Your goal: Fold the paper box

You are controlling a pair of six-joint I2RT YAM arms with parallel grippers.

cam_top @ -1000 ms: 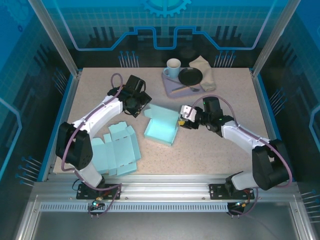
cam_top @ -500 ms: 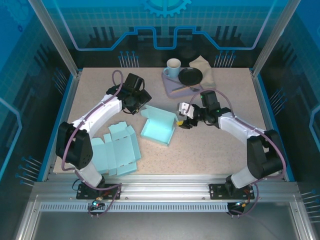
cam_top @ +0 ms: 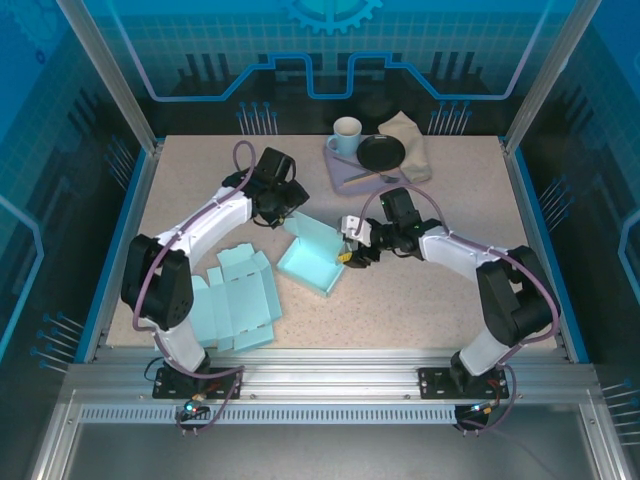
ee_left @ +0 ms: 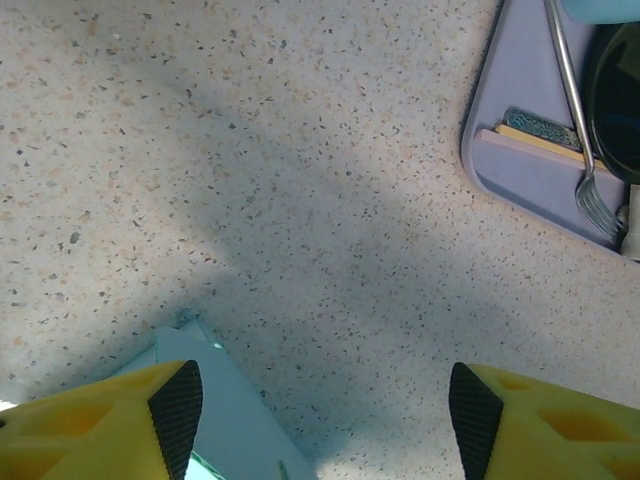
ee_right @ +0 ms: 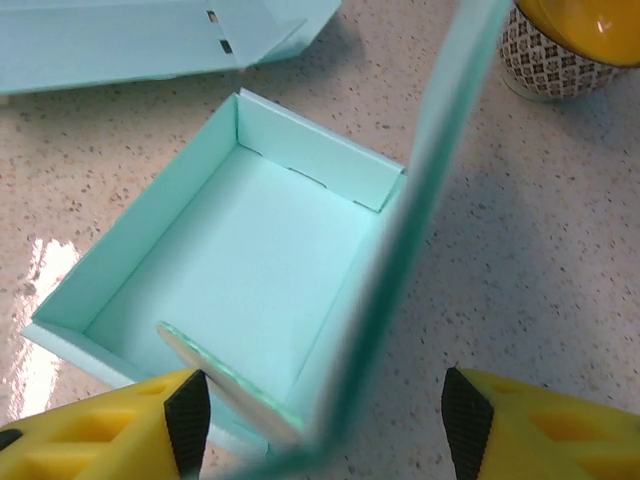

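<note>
The light blue paper box (cam_top: 310,257) sits mid-table as an open tray with one tall flap standing up on its right side. My right gripper (cam_top: 348,251) is at that right side; in the right wrist view it (ee_right: 325,425) is open, and the upright flap (ee_right: 430,200) rises between its yellow fingers (ee_right: 188,420) without being pinched. The box's inside (ee_right: 240,260) lies just ahead. My left gripper (cam_top: 289,206) hovers behind the box's far corner, open (ee_left: 322,420) over bare table, with the box corner (ee_left: 215,410) by its left finger.
A second, unfolded flat box (cam_top: 236,298) lies front left, also seen as a flat sheet (ee_right: 130,40). At the back stands a purple tray (cam_top: 345,172) with a black bowl (cam_top: 381,152) and fork (ee_left: 575,120), a light blue mug (cam_top: 346,133) and a beige cloth (cam_top: 410,140).
My right gripper has moved left to the box's right side, and the box has slid left and slightly nearer. The left gripper has shifted a little to the right.
</note>
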